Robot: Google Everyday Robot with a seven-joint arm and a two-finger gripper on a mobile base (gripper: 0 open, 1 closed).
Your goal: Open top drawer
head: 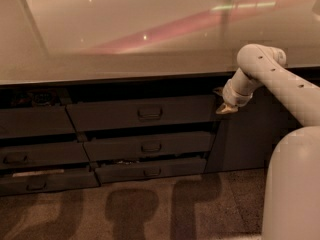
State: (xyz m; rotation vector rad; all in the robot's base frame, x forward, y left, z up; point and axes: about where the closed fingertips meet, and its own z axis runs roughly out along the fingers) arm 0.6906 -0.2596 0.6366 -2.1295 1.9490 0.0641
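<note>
**anon1:** what's the room like?

**anon2:** pretty dim, warm light. There's a long glossy pale worktop [125,59] across the top, with a pinkish streak [165,31] and a few bright specks reflected in it. Under it are dark grey cabinets [247,139], with a stack of drawers [30,156] at the left. Down low the floor [75,219] is speckled brownish carpet with blobby shadows [127,211] on it.

**anon1:** and the end effector?

**anon2:** the end effector [226,109] is on the right, just under the worktop edge, in front of the cabinets.
</note>
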